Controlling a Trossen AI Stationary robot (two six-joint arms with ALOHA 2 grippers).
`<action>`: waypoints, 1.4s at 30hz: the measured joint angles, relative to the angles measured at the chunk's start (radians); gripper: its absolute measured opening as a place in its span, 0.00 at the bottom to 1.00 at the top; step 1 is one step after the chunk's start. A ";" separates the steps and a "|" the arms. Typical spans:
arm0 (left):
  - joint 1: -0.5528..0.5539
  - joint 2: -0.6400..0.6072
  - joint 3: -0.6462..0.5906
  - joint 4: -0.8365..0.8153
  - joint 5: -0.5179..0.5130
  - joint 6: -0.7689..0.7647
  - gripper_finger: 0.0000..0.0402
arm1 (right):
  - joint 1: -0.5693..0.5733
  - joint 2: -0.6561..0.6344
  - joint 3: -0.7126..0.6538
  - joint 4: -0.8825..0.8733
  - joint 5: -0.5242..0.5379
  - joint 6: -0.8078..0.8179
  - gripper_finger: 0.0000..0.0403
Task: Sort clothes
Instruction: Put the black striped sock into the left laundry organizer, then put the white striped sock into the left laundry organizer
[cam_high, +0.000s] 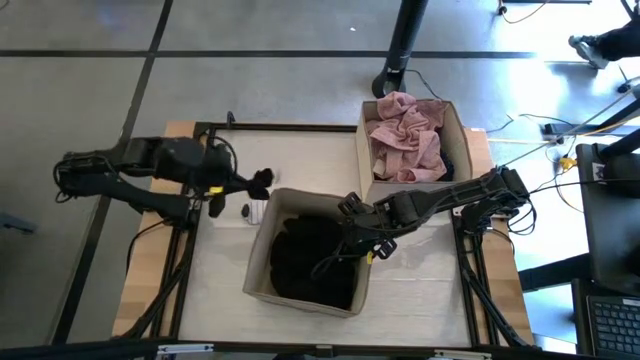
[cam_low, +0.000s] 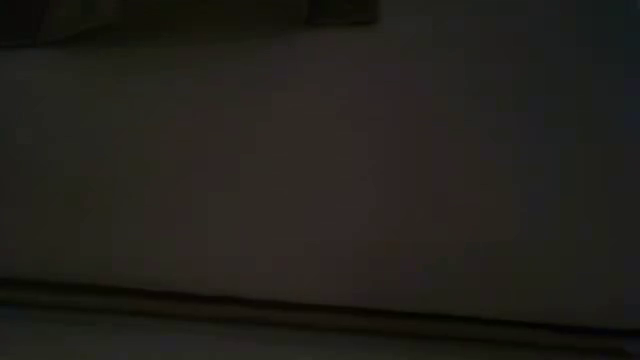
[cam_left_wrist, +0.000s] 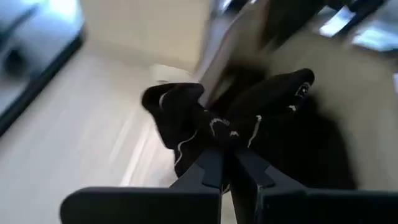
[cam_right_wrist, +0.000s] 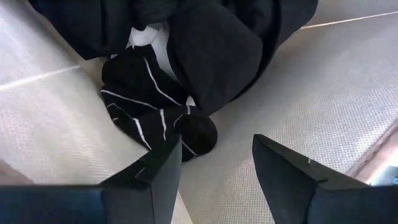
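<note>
Over bench | left claw (cam_left_wrist: 225, 163) pinches black sock (cam_left_wrist: 205, 118) | right claw (cam_right_wrist: 214, 162) open in box (cam_high: 262, 255) | release above dark pile (cam_high: 310, 262)

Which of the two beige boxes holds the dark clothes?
The near box, under the right gripper, holds black garments. The far box holds a pink garment.

One box (cam_high: 258, 262) sits at the table's middle, another box (cam_high: 455, 130) behind it to the right.

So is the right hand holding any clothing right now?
No, the right hand is open and empty inside the near box, just short of a black striped piece.
</note>
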 joint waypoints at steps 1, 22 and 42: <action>0.000 -0.003 0.000 0.059 0.027 0.027 0.01 | 0.000 0.000 0.000 0.000 0.000 0.000 0.49; -0.125 0.401 -0.001 0.243 0.160 0.235 0.03 | 0.000 0.000 0.000 0.008 0.000 0.007 0.49; -0.107 0.399 0.012 0.175 0.064 0.172 0.34 | 0.000 0.000 0.000 0.008 -0.003 0.008 0.49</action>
